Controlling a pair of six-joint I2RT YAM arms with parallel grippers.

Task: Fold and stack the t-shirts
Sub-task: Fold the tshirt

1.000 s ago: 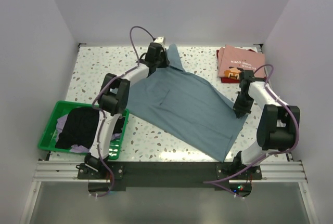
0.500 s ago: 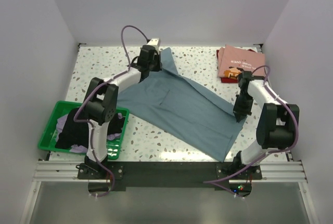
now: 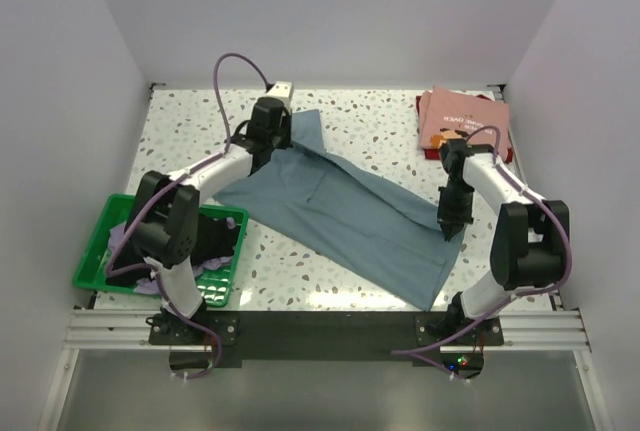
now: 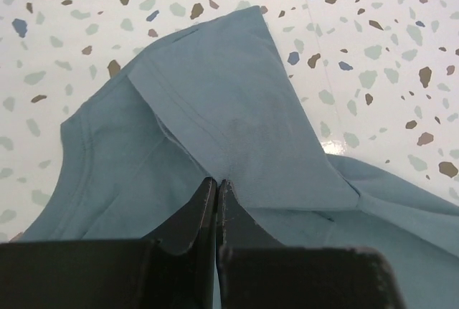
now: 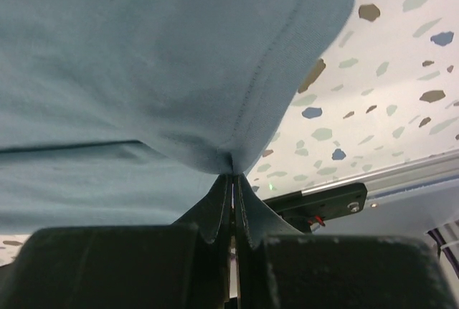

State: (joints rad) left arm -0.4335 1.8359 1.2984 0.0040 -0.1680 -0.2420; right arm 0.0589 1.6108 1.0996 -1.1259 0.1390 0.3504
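Observation:
A dusty grey-blue t-shirt [image 3: 345, 213] lies spread across the middle of the table. My left gripper [image 3: 268, 143] is shut on its far left shoulder by the sleeve [image 4: 215, 101]. My right gripper [image 3: 449, 221] is shut on its right hem edge [image 5: 237, 72], lifted a little off the table. A folded pink t-shirt [image 3: 462, 119] with a small print lies on a dark red one [image 3: 430, 152] at the far right. Black [image 3: 215, 236] and lavender [image 3: 118, 239] shirts lie in the basket at the left.
A green plastic mesh basket [image 3: 97, 239] stands at the near left, partly under my left arm. White walls close in the speckled table [image 3: 190, 116] on three sides. A metal rail [image 3: 320, 326] runs along the near edge.
My left gripper has dragged the shirt's shoulder leftward, and the arm has swung over the basket. My right gripper has moved a little left and nearer with the hem. The shirt has shifted left.

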